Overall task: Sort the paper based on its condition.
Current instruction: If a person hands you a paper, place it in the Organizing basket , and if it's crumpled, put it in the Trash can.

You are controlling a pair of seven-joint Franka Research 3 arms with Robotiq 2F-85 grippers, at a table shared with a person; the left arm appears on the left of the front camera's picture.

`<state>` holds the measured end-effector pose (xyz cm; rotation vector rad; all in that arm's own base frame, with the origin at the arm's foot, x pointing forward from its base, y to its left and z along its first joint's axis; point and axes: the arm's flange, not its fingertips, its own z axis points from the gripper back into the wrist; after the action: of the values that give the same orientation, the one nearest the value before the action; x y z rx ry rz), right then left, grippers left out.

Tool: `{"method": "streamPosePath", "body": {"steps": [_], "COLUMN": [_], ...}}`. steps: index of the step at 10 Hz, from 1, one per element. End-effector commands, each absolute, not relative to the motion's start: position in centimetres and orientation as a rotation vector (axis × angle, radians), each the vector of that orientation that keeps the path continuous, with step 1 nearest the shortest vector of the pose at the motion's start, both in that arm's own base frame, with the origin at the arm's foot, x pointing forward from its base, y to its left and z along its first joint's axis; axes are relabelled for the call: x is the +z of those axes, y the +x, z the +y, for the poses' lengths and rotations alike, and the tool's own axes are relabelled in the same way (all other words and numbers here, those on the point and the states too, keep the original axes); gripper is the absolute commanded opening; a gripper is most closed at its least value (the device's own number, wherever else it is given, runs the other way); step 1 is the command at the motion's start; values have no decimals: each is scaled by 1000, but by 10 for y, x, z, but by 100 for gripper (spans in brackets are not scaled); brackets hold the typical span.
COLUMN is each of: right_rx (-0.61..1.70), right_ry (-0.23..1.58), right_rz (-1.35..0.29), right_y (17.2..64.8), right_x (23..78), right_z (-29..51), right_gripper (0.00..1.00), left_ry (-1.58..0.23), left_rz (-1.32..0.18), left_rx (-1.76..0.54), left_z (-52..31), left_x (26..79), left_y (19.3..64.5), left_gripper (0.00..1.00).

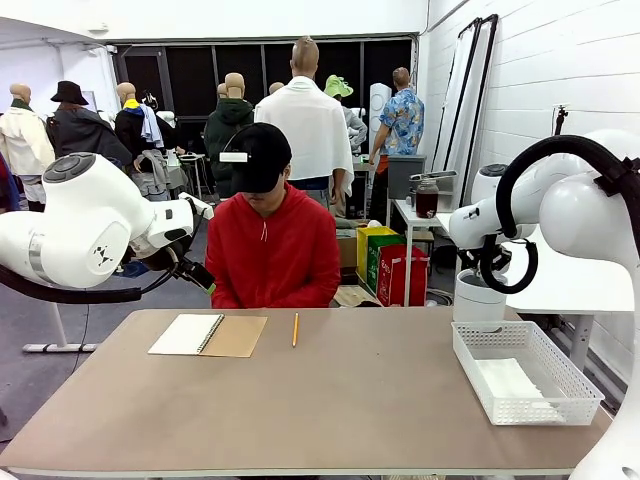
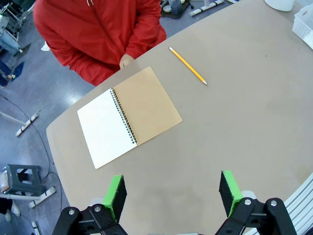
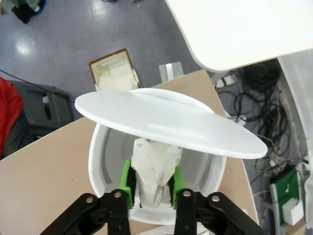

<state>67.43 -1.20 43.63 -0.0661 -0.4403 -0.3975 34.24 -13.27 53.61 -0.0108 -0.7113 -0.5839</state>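
One crumpled paper [image 3: 152,171] sits between the right end effector's [image 3: 151,193] pads, jaws clamped on it, inside the white bin [image 3: 105,161]; light, soft, best pinched at its bulk.

This looks like a robotics lab set up in a plain industrial hall. Two white robot arms flank a brown table [image 1: 300,400], cables [image 3: 254,93] trail over a grey painted floor [image 2: 29,63], and white block walls and dark windows close it in. Storage boxes [image 1: 385,265] stand behind the seated person [image 1: 272,245].
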Motion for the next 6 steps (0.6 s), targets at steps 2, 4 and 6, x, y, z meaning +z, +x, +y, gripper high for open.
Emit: {"method": "streamPosePath", "body": {"steps": [2, 4, 6], "right_rx": [-424, -423, -419], "right_ry": [-65, -59, -55], "right_rz": [-433, -427, -422], "right_y": [681, 680, 679], "right_x": [437, 438, 439], "right_z": [-8, -6, -6], "right_gripper": [100, 100, 100], "left_ry": [-12, -12, -12], "left_rz": [-716, -716, -716], "left_rx": [-586, -586, -586], "left_z": [-132, -132, -132], "left_x": [536, 536, 536], "left_y": [342, 342, 342], "left_gripper": [100, 100, 100]}}
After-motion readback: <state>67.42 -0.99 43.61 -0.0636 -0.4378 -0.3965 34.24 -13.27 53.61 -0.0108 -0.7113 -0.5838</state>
